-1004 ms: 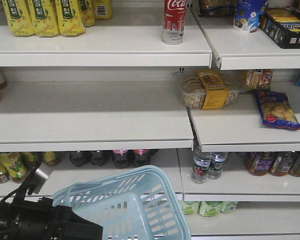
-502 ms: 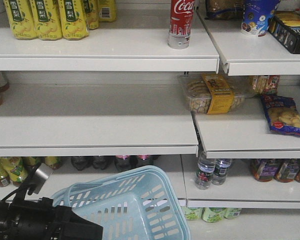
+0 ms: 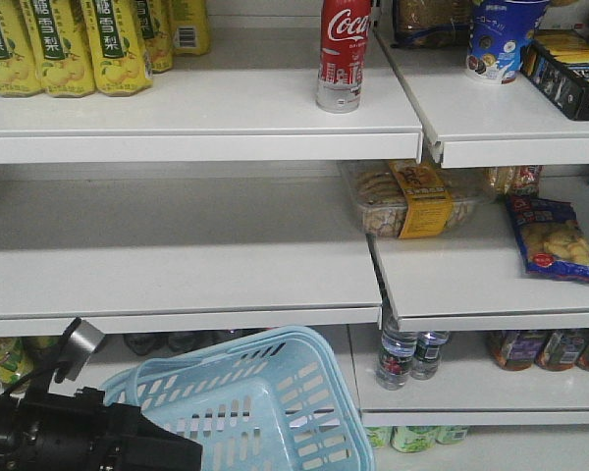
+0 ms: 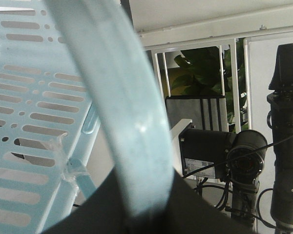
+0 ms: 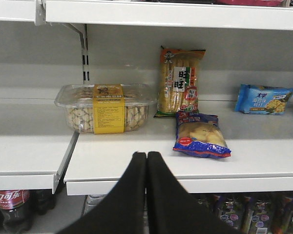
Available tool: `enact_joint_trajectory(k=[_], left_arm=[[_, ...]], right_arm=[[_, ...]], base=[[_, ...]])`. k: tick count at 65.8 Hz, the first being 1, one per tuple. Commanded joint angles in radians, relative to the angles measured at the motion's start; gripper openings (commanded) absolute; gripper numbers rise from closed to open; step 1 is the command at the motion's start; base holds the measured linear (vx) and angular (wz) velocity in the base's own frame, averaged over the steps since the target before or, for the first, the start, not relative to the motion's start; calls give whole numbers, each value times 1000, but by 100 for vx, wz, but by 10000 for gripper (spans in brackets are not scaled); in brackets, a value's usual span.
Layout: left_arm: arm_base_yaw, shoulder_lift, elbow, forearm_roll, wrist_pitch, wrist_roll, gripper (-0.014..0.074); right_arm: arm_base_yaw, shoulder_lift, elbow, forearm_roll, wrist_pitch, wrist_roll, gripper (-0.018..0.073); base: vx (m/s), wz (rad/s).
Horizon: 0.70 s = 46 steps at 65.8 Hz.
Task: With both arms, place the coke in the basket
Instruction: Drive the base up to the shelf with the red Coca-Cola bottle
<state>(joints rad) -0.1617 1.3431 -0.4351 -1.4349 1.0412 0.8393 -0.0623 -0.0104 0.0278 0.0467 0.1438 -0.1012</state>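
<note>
In the front view, the coke (image 3: 343,54) stands upright on the upper worktop (image 3: 226,108), near its right end and well apart from the yellow bottles (image 3: 69,44) at the left. One level down and to the right lie a clear snack box (image 3: 402,196) with a yellow band and a blue bag (image 3: 555,240). The basket (image 3: 245,402) hangs tilted at lower centre, far below the coke. The black left arm (image 3: 69,442) meets the basket's left rim from the bottom corner.

In the left wrist view, a thick light-blue band of the basket (image 4: 117,97) runs down the frame into the dark left end effector (image 4: 146,214), which is clamped on it. The slotted wall fills the left side. The right arm (image 4: 285,146) stands at the far right edge, beside a camera (image 4: 244,156).

In the right wrist view, the right end effector (image 5: 146,161) has its two black fingers (image 5: 127,195) pressed together with nothing between them. It points at the middle worktop (image 5: 136,161), where the snack box (image 5: 107,107), an upright striped packet (image 5: 180,80) and the blue bag (image 5: 202,134) rest.
</note>
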Motion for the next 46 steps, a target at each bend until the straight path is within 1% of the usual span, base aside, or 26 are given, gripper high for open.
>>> enact_joint_trajectory(k=[1,46], left_arm=[[-10,-26,-20,-69,61,7,-7],[-10,-26,-20,-69,61,7,-7]], right_arm=[[-6,-13,8,-1,-74,-6,-10],[-6,-13,8,-1,-74,-6,-10]], base=[[9,-6],[7,-1]])
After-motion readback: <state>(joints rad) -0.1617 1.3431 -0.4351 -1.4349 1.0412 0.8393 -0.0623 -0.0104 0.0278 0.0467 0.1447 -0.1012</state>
